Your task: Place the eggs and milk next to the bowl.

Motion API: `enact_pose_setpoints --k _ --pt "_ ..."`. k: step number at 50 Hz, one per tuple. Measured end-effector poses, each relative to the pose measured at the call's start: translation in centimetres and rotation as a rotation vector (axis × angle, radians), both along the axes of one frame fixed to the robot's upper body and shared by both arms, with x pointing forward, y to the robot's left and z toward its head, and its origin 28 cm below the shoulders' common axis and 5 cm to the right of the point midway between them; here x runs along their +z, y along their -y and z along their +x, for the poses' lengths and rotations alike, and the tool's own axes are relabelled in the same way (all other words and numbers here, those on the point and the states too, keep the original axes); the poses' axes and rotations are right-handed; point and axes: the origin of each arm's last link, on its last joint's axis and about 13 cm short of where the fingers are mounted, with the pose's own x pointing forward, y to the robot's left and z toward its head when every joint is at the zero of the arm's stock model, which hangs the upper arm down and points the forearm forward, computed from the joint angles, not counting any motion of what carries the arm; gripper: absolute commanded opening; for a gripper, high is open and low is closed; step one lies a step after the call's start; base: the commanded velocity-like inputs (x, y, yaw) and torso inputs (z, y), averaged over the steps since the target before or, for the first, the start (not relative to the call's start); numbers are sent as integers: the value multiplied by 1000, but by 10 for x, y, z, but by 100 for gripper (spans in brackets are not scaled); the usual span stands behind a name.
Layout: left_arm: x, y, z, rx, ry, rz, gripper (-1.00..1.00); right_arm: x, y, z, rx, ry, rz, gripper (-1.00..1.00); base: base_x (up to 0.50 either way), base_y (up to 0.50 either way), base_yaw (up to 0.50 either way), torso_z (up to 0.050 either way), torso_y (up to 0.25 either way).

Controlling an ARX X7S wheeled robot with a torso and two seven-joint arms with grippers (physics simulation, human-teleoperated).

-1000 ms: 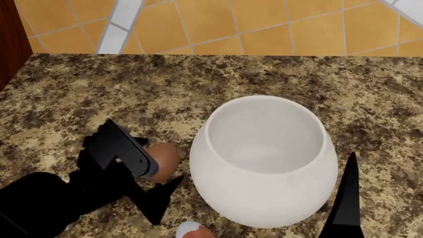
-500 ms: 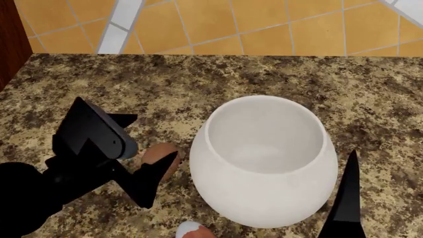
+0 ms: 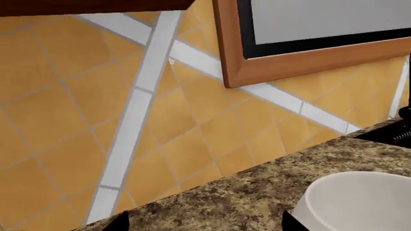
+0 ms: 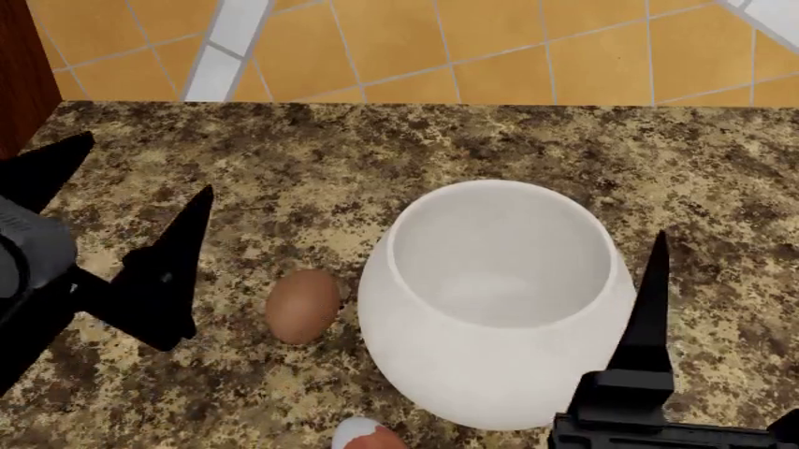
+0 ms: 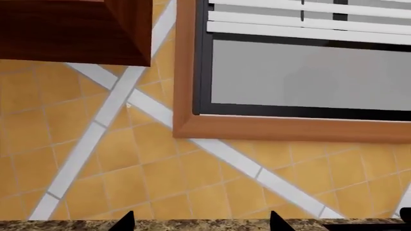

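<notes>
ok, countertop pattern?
Speckled brown-and-tan granite countertop, clearest in the head view.

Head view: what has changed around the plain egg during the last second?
The left tool let go of the plain egg and drew back up and away to the left, open. The egg now lies free on the counter beside the bowl. Bowl and second egg stayed in place.

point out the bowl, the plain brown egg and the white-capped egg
bowl [image 4: 497, 383], head view, on its bulging front wall
plain brown egg [image 4: 302, 306], head view, on the middle of its shell
white-capped egg [image 4: 363, 434], head view, on its white cap at the picture's bottom edge
</notes>
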Motion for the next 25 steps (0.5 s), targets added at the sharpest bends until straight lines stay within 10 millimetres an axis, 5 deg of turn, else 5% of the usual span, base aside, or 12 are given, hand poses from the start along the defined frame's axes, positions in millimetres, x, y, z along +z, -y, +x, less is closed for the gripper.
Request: enact_pose_setpoints --k 17,25 --pt "1 -2 -37 189 130 -97 100 -2 0 20 -15 14 -50 100 0 0 0 0 0" --pt "1 -1 -46 230 159 -104 100 -4 -1 23 -22 12 -66 100 -452 17 0 0 0"
